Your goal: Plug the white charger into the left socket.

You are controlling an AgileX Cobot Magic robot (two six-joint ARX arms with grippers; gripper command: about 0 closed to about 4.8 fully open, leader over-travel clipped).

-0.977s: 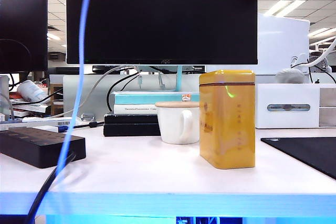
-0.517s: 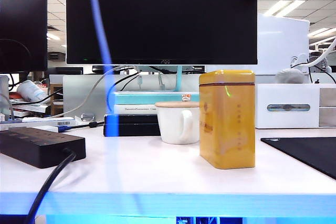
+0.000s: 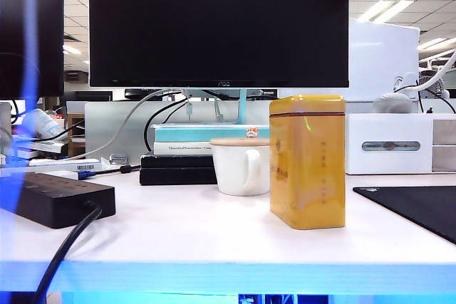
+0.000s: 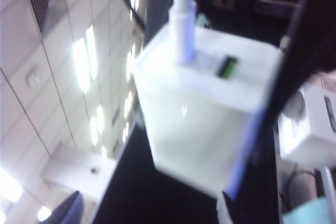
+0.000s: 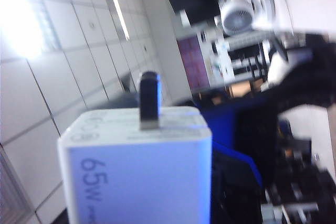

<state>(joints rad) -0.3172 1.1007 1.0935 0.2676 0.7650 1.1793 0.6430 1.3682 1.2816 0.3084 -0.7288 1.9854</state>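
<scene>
Filling both wrist views, white charger [image 5: 139, 169], grippers' grip unclear

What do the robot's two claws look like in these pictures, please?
Little shows, and it is blurred. The left claw shows two fingertips at the bottom edge of its view. The right claw looks black with a bright blue part. No markings or cables of their own can be made out. The exterior view shows neither arm.

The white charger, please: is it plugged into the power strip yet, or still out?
Out. The white charger fills the right wrist view with its prong bare against the ceiling; the power strip lies on the table with nothing plugged in.
</scene>
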